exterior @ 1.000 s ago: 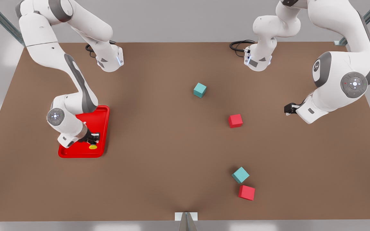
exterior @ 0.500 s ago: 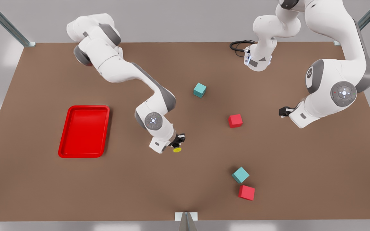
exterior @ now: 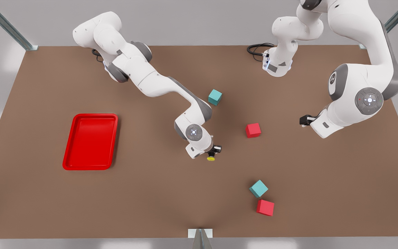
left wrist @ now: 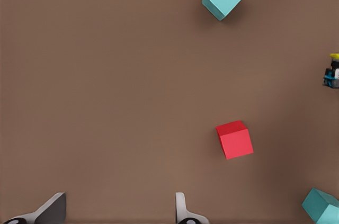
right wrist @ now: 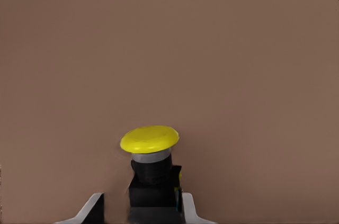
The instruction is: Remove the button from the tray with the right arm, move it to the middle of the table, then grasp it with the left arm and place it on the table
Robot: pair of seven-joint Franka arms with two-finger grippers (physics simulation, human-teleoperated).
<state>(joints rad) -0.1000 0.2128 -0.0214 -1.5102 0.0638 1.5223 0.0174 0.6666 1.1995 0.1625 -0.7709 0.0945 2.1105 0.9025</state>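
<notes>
Spreading wide under both arms, the bench (exterior: 150, 193) is a plain matte brown rectangle with pale grey walls behind it and metal struts at the far corners; no writing can be read anywhere. On the front view's left lies the tray (exterior: 68, 162), flat, glossy bright red, with rounded corners and a low rim, nothing in it. Near the middle of the bench, the right tool (exterior: 215, 151) is clamped on the dark stem of the button (exterior: 211, 158), whose smooth round yellow cap (right wrist: 149, 139) juts past the fingers (right wrist: 186, 208) in the right wrist view, well apart from the tray. The left tool (exterior: 304, 120) hangs on the front view's right with its fingers (left wrist: 183, 211) spread wide and nothing between them. Four matte cubes sit on the bench: a teal cube (exterior: 215, 97) beside the right arm's elbow, a red cube (exterior: 253, 130) between the two tools, and a second teal cube (exterior: 258, 188) just beside a second red cube (exterior: 265, 207) nearer the front edge. Black cables (exterior: 256, 49) coil at the left arm's base.
</notes>
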